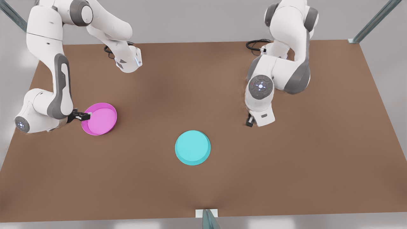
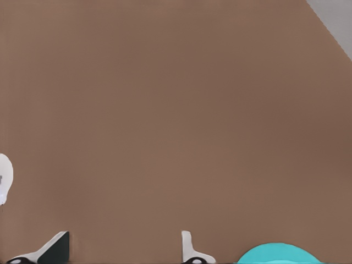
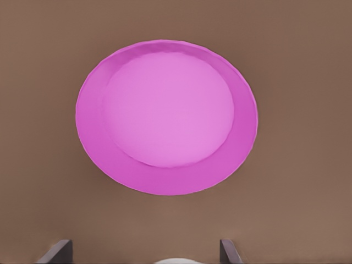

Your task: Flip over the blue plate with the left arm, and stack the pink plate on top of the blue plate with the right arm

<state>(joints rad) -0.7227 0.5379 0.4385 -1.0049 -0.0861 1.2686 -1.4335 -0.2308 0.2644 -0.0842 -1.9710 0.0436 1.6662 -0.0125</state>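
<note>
At the front view's left, the right gripper (image 1: 83, 117) sits low at the rim of the pink plate (image 1: 101, 118), its dark fingers reaching the plate's left edge. The right wrist view shows both fingertips (image 3: 56, 252) spread wide, released, with the pink plate (image 3: 166, 116) lying beyond them, lighter inside face up; contact with the rim cannot be confirmed. At the front view's right, the left gripper (image 1: 251, 121) points down above the table (image 1: 286, 165), beyond and to the right of the blue plate (image 1: 192, 147). The left wrist view shows its fingers (image 2: 190, 250) parted and gripping nothing, with an arc of the blue plate (image 2: 278, 253) just beside them.

The blue plate rests flat near the table's centre, smooth underside up, well apart from the pink plate. The table is a plain matte brown surface with pale edges. Grey floor surrounds it. Slanted metal frame struts (image 1: 375, 19) stand at the far corners, and another strut meets the near edge at a white bracket (image 1: 206, 213).
</note>
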